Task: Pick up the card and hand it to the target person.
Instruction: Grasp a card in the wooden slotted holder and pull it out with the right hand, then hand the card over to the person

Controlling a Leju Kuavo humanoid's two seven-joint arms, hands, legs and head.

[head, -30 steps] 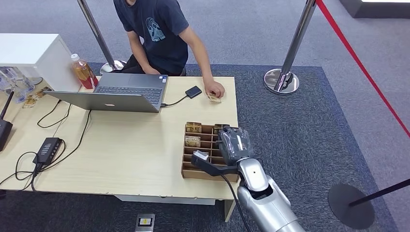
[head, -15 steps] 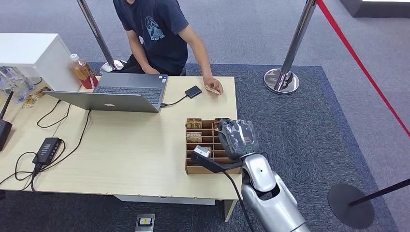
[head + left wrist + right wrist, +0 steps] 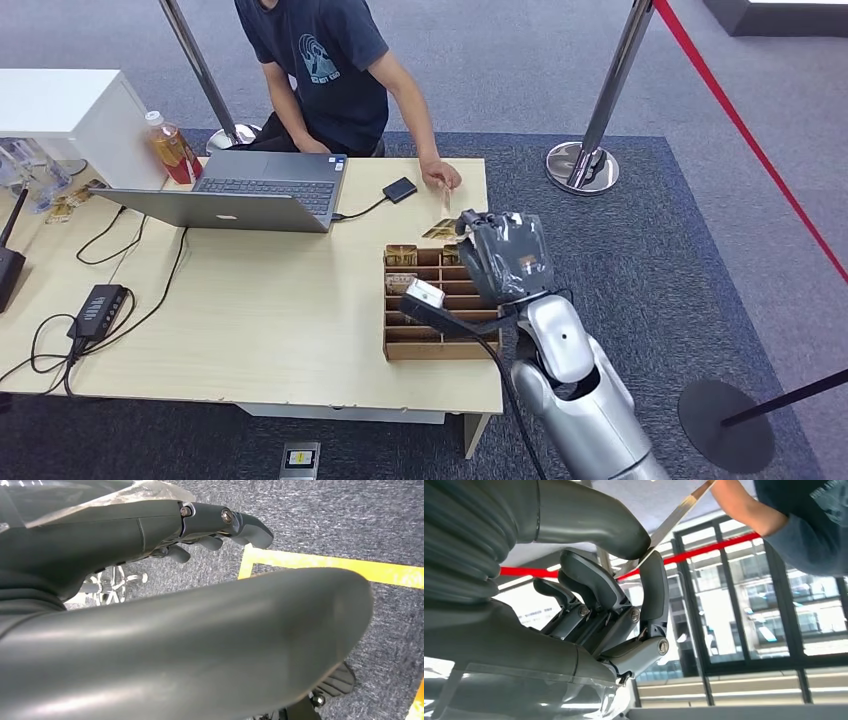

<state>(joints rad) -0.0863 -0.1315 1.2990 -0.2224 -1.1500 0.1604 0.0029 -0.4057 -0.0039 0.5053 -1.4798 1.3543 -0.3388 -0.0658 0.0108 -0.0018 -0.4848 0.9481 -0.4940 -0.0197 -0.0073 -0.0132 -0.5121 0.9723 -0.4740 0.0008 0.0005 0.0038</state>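
My right hand is raised over the far end of the wooden card box. It pinches a thin tan card between thumb and a finger. In the right wrist view the card runs edge-on from my fingers up toward the seated person's hand, which is still short of its far end. From the head view the person's hand hangs just beyond the card. My left hand hangs over the carpet and holds nothing.
The box holds more cards in its slots. On the table are an open laptop, a small black box, a drink bottle and a power adapter with cables. A stanchion base stands beyond the table's right corner.
My right hand rose from the box and moved toward the person with the card. The person's hand stayed at about the same place by the table's far edge.
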